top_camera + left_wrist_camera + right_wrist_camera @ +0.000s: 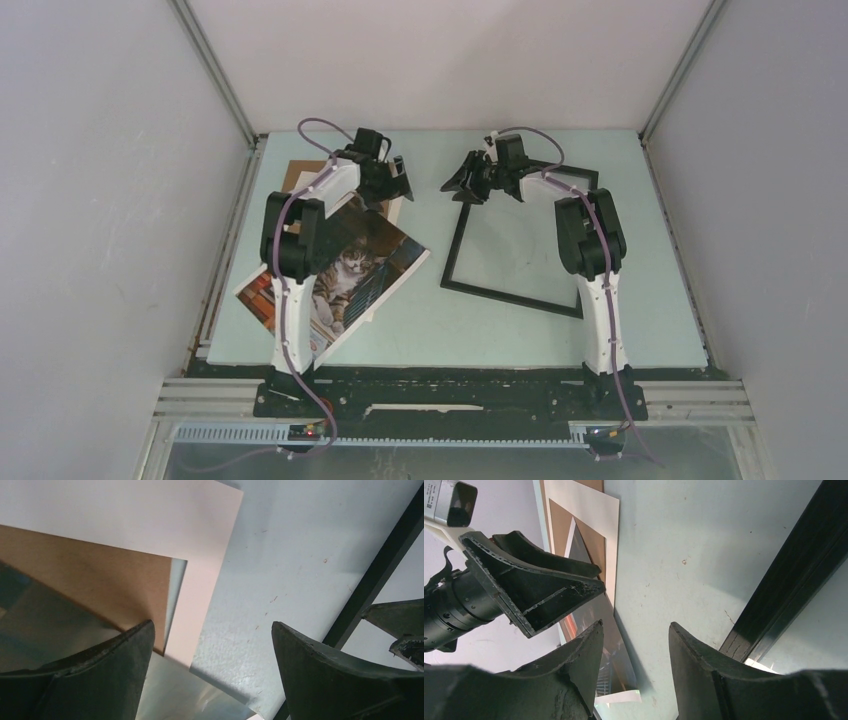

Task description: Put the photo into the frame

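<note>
Probably light, slick and bendy: photo (340, 272) flat at left, overlapping white mat (150, 515) and brown board (298, 178), apart from frame (512, 296) at right. Best to lift a free corner, pinch lightly. Left gripper (212, 627) gaping wide, empty; right gripper (635, 625) half open, empty.

The left arm (288, 330) and right arm (602, 320) are 2 matching builds: white links joined by bulky black joint housings, each with a thin purple cable (283, 300) clipped along it. The left gripper (398, 183) and right gripper (462, 188) are black. Their fingers (115, 675) are broad matte wedges with scuffed, ribbed edges.
</note>
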Controlling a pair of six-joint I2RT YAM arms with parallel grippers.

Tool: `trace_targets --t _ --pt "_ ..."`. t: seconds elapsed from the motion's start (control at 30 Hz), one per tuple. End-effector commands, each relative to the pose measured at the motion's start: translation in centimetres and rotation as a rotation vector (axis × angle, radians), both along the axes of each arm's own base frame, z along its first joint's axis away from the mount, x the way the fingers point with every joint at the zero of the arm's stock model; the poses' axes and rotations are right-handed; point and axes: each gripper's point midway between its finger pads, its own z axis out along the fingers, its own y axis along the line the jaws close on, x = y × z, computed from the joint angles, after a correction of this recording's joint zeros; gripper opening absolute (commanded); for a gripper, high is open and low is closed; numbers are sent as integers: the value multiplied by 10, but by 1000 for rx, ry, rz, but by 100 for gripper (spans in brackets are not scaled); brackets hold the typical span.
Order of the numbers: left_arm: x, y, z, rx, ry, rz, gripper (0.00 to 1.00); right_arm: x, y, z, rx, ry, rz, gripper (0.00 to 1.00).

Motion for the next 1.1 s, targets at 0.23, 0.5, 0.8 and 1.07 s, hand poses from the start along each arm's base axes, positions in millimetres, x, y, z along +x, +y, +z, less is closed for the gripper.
trace_targets --t 0.23,0.5,0.8,1.07 --pt "-6 -33 -12 -54 58 -47 96 3 0 22 33 -49 3 58" --pt "-15 -57 -22 -188 134 -72 96 3 -5 17 38 -28 -14 58" --pt "-28 -87 -7 -428 147 -78 95 21 -5 -5 -21 23 -33 59" --pt "-36 -84 -10 -428 141 -76 95 17 14 -41 -153 94 7 54"
